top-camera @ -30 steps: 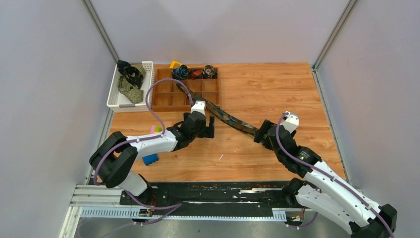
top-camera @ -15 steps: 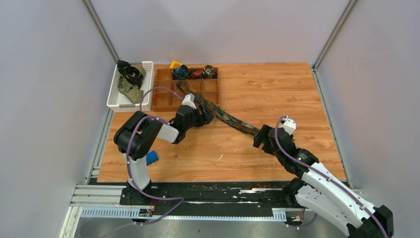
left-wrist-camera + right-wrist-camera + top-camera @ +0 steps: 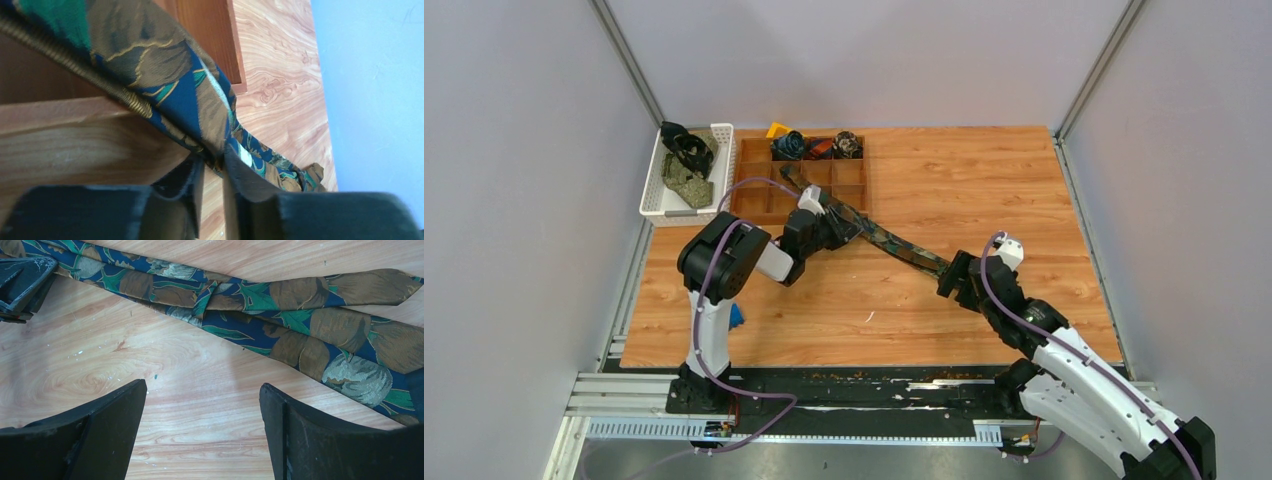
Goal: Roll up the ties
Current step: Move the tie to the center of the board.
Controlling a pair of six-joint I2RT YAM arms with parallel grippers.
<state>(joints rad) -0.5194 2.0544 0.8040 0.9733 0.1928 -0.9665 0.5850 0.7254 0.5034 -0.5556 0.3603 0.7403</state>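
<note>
A long tie patterned in navy, green and brown runs diagonally from the wooden organizer across the table to my right gripper. My left gripper sits at the organizer's front right corner. In the left wrist view its fingertips pinch the tie where it comes off the wooden edge. My right gripper is open just above the bare table, and the tie's wide pointed ends lie a little beyond its fingers. Rolled ties fill three of the organizer's four back compartments.
A white basket at the far left holds more dark ties. A yellow block lies behind the organizer and a blue block sits by the left arm's base. Grey walls enclose the table.
My left arm has pulled in toward the organizer with its elbow raised, and its jaws have closed from wide open onto the tie. The right arm has barely moved.
</note>
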